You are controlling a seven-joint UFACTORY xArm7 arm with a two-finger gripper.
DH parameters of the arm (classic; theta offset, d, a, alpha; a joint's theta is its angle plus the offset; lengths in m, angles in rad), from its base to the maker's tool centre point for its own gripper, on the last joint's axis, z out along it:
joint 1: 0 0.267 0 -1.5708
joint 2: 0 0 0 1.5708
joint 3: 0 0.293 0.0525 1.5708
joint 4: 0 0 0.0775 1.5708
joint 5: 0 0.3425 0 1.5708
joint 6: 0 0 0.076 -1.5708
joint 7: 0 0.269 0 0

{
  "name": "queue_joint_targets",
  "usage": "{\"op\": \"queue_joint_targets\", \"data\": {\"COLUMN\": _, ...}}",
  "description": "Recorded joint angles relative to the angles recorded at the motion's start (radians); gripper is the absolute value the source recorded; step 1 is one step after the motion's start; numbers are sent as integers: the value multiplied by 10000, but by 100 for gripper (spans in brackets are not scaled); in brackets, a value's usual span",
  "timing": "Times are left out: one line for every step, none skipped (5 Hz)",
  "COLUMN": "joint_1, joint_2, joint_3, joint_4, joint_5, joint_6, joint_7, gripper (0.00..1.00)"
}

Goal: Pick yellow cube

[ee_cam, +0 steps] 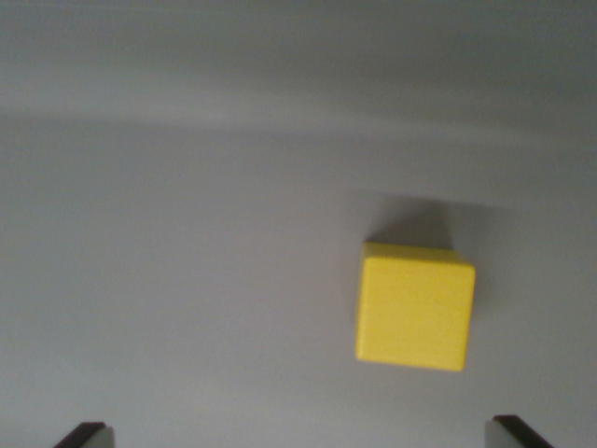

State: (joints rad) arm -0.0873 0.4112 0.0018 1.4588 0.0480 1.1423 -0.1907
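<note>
Cube (414,306) sits right of centre on the grey table (187,280), nearer my right fingertip. Gripper (298,439) fingers spread wide at the bottom corners, holding nothing. Descending uncentred, I'd likely knock it aside.

no readable text, labels or numbers

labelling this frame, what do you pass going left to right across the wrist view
left fingertip of the end effector → yellow cube on the grey surface → right fingertip
</note>
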Motion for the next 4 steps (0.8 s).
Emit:
{"op": "queue_joint_targets", "data": {"joint_1": 0, "joint_2": 0, "joint_3": 0, "joint_4": 0, "joint_5": 0, "joint_6": 0, "joint_7": 0, "gripper": 0}}
{"op": "queue_joint_targets", "data": {"joint_1": -108, "joint_2": 420, "joint_3": -36, "joint_4": -82, "joint_5": 80, "joint_6": -434, "joint_7": -153, "gripper": 0}}
{"op": "queue_joint_targets", "data": {"joint_1": -108, "joint_2": 420, "joint_3": -36, "joint_4": -82, "joint_5": 80, "joint_6": -434, "joint_7": -153, "gripper": 0}}
{"op": "queue_joint_targets", "data": {"joint_1": -209, "joint_2": 809, "joint_3": -69, "joint_4": -158, "joint_5": 154, "joint_6": -836, "joint_7": -295, "gripper": 0}}
